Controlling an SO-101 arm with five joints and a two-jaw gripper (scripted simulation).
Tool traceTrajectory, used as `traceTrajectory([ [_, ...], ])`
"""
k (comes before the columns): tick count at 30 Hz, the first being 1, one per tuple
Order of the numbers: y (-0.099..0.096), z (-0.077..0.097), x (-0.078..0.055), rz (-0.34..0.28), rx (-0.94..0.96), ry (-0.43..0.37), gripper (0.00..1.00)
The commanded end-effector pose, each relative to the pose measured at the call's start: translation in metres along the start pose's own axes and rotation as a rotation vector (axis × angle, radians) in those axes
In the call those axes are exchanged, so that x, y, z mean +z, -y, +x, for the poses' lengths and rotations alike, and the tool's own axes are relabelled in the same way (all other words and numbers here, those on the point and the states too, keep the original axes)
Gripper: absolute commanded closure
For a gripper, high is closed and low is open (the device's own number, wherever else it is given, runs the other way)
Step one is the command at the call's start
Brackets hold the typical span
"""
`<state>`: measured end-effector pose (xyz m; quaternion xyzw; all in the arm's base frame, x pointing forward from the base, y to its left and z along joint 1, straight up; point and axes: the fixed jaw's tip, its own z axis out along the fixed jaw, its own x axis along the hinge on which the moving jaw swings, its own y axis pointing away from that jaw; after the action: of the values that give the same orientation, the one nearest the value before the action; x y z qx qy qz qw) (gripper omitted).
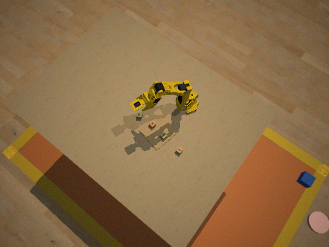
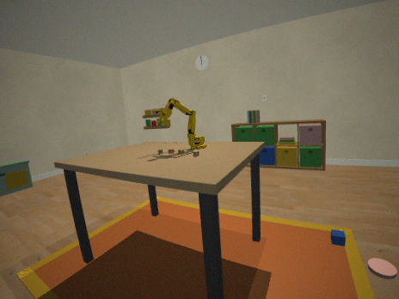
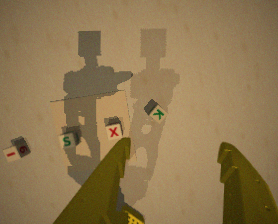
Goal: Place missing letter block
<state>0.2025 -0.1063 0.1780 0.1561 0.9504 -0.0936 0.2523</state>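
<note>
A pale mat (image 3: 107, 107) (image 1: 157, 143) lies on the table. On it stand a block with a green S (image 3: 67, 140) (image 1: 163, 135) and a block with a red X (image 3: 114, 131) (image 1: 152, 124). A block with a red I (image 3: 12, 153) (image 1: 179, 150) (image 2: 195, 154) lies off the mat, beyond the S. A block with a green K (image 3: 157, 112) (image 1: 139, 116) (image 2: 160, 152) lies off the mat, beyond the X and turned askew. My gripper (image 3: 175, 145) (image 1: 138, 105) (image 2: 161, 118) is open and empty, high above the table near the K block.
The arm's base (image 1: 188, 103) (image 2: 196, 143) stands on the table behind the mat. The wooden table (image 1: 88, 72) (image 2: 172, 174) extends wide around the blocks. The arm's shadows fall across the mat.
</note>
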Motion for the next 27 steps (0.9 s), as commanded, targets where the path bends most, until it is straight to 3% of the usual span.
traceTrajectory([
  [1, -0.006, -0.006, -0.008, -0.004, -0.099, 0.059, 0.68],
  [14, -0.042, -0.004, -0.006, -0.079, -0.660, 0.081, 0.68],
  [16, -0.042, -0.004, -0.006, -0.079, -0.660, 0.081, 0.68],
  [27, -0.078, 0.002, -0.006, -0.149, -1.253, 0.143, 0.68],
])
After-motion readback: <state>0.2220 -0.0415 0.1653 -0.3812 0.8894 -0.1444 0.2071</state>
